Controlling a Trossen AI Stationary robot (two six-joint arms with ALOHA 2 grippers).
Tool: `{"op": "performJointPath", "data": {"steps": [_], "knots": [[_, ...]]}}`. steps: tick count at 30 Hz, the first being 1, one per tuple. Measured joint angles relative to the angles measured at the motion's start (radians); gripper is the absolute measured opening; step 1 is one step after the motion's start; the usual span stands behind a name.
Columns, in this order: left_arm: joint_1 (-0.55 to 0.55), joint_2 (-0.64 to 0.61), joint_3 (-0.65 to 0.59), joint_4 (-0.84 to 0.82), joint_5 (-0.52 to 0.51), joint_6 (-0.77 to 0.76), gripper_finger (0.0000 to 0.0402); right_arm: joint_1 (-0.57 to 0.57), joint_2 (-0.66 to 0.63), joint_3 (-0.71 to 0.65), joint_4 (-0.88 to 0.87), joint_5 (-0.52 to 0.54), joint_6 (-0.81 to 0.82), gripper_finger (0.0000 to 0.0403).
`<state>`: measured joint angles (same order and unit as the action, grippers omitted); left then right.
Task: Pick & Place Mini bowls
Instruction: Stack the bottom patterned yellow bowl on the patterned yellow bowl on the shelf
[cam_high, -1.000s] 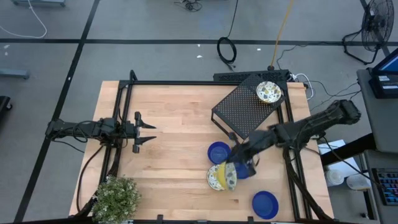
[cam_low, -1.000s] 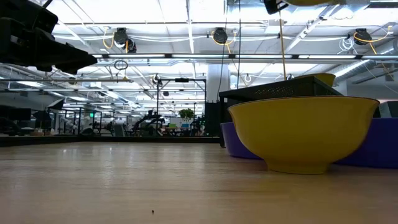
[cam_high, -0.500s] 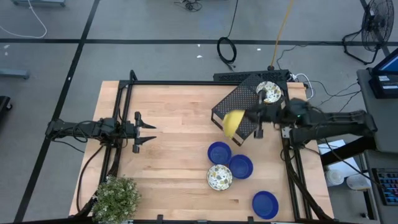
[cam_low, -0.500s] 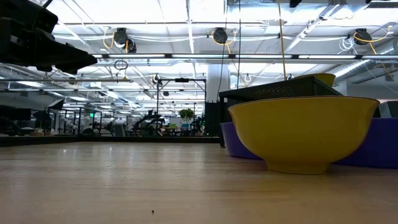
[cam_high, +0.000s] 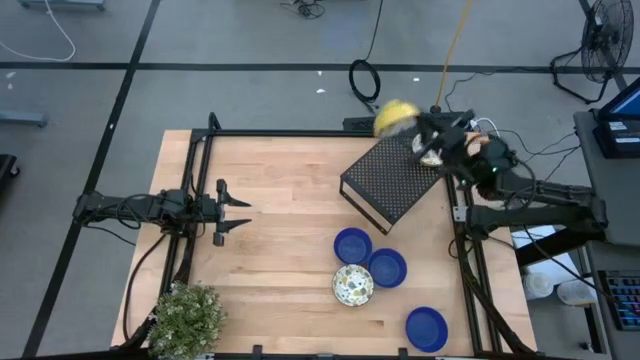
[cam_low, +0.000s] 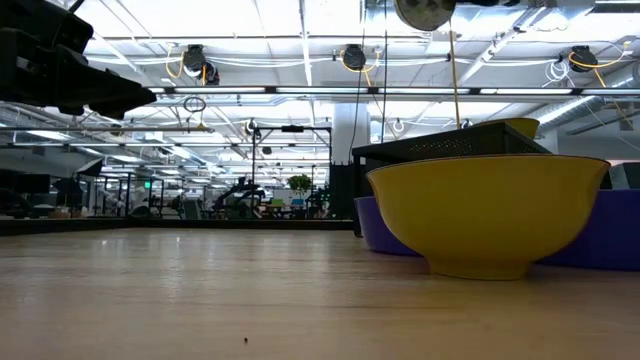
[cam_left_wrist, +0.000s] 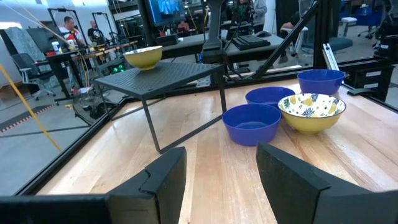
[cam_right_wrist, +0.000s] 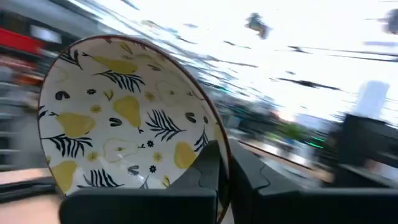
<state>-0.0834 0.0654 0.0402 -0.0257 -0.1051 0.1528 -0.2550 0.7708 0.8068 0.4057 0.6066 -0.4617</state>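
Observation:
My right gripper (cam_high: 418, 125) is high over the table's far edge, past the far corner of the black perforated box (cam_high: 388, 180), and shut on a cream, yellow-backed mini bowl (cam_high: 395, 116), which fills the right wrist view (cam_right_wrist: 124, 124). A second floral bowl (cam_high: 432, 152) sits on the box's far corner, partly under the arm. Three blue bowls (cam_high: 352, 245) (cam_high: 387, 267) (cam_high: 427, 328) and a floral one (cam_high: 353, 285) stand on the table's near right. My left gripper (cam_high: 235, 212) waits open at the left (cam_left_wrist: 221, 180). My right gripper pinches the floral bowl by its rim (cam_right_wrist: 217, 140), one finger (cam_right_wrist: 208, 171) inside the bowl and the other behind its outer wall. The bowl is lifted clear of everything and tipped on its side, its yellow back showing in the high view.
The box stands raised on legs at the table's far right. A potted plant (cam_high: 185, 315) sits at the near left corner. Black frame rails (cam_high: 300, 133) run along the far, left and right edges. Bare wood (cam_high: 290, 200) lies between the arms.
My right gripper has carried the floral bowl up from the cluster of bowls at the near right, toward the far edge, across the black box and past its far corner. The bowl has stayed in the hold and has turned as the wrist swung.

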Motion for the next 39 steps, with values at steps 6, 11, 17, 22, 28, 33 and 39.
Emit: {"op": "performJointPath", "data": {"steps": [6,11,17,22,28,33,39], "knots": [[0.000,0.000,0.000,0.000,0.000,0.000,0.0198,-0.153,0.081,0.262,-0.254,0.018,0.019,0.0004],[0.000,0.000,0.000,0.000,0.000,0.000,0.0198,-0.300,0.206,0.513,-0.442,0.022,0.043,0.0004],[0.000,0.000,0.000,0.000,0.000,0.000,0.0198,-0.466,0.386,0.802,-0.823,-0.024,0.237,0.0004],[0.000,0.000,0.000,0.000,0.000,0.000,0.0198,-0.579,0.505,0.962,-1.116,-0.233,0.416,0.0004],[0.000,0.000,0.000,0.000,0.000,0.000,0.0198,-0.706,0.584,1.029,-1.356,-0.444,0.512,0.0004],[0.000,0.000,0.000,0.000,0.000,0.000,0.0198,-0.807,0.622,1.031,-1.569,-0.504,0.537,0.0004],[0.000,0.000,0.000,0.000,0.000,0.000,0.0198,-0.842,0.635,1.031,-1.753,-0.560,0.514,0.0004]]}}
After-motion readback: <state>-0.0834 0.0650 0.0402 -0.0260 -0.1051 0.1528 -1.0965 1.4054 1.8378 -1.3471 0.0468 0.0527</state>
